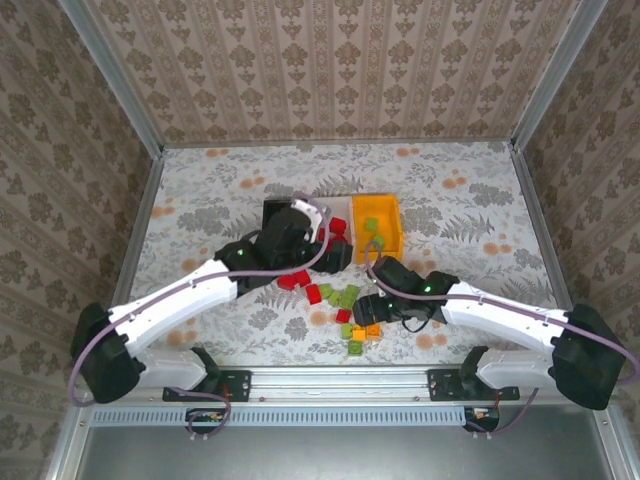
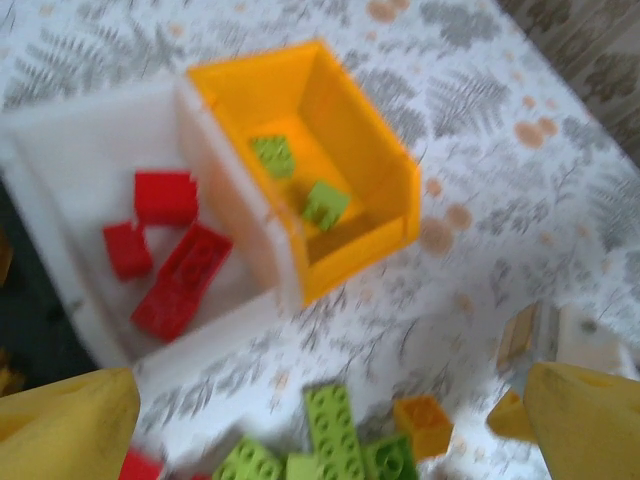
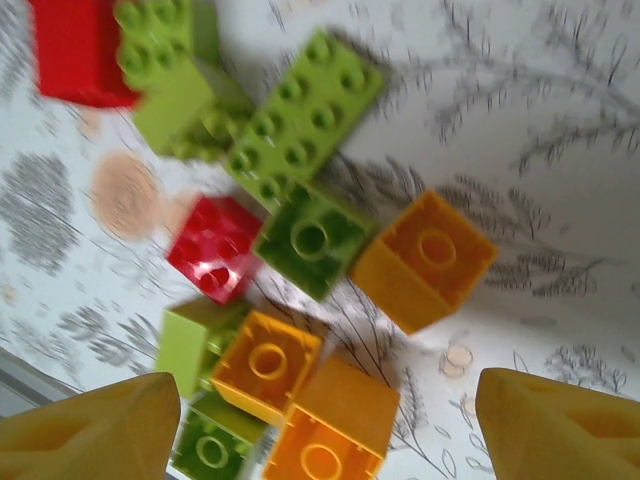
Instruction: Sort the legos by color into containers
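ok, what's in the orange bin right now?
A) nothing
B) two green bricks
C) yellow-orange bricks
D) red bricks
B: the left wrist view shows two green bricks lying on the floor of the orange bin, while the red bricks lie in the white bin beside it.
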Controlling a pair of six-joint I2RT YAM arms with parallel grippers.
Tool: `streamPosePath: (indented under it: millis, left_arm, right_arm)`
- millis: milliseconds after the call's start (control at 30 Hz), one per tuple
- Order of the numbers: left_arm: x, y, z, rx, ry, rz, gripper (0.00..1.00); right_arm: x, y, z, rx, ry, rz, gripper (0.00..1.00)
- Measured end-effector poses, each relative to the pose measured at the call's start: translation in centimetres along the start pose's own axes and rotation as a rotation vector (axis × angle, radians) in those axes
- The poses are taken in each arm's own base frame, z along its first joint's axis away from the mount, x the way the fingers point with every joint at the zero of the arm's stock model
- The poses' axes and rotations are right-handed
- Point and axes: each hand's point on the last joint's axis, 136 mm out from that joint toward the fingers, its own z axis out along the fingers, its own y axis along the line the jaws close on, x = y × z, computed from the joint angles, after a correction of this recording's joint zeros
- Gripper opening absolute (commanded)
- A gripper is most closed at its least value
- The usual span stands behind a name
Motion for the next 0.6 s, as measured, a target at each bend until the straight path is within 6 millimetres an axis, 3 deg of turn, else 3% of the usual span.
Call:
streamPosePath:
  millis: [200, 400, 600]
  left_arm:
    - [4.8, 3.1, -1.3, -0.084, 0.032, -0.05, 1.0]
    - [6.2, 4.7, -2.6, -0.129, 0.007, -0.105, 1.0]
    - [6.8, 5.6, -3.0, -0.167, 0.011, -0.126, 1.0]
  right_arm:
    - [2.6, 0.1, 1.6, 0.034, 0.083, -0.03, 0.77]
    - [2.7, -0.6, 2.0, 0.079, 0.082, -0.009, 0.53]
    - [2.9, -1.6, 1.9, 0.129, 0.081, -0.001, 0.37]
